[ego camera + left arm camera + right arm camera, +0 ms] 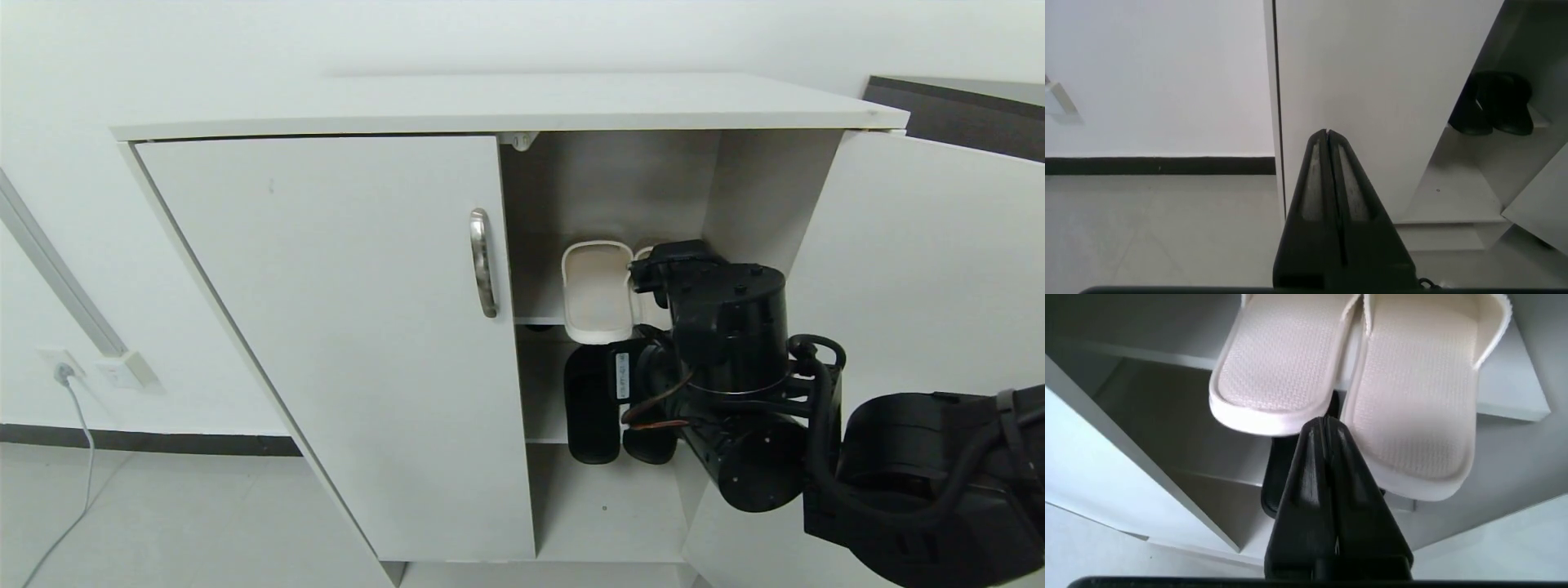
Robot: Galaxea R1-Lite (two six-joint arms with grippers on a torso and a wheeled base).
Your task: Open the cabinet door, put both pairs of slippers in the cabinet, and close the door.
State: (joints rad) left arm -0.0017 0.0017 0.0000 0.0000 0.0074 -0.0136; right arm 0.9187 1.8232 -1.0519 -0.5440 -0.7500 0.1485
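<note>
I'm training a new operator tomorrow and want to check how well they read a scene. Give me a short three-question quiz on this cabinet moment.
1. True or false: the white slippers sit higher in the cabinet than the black slippers.
2. Which cabinet door stands open? A left, B right, C both.
3. Fill in: the right gripper is ____ (open or shut).
Key: 1 true; 2 B, the right door; 3 shut.

place: plain room | cues: white cabinet (326,343), wall socket (62,369), skirting (163,442)
</note>
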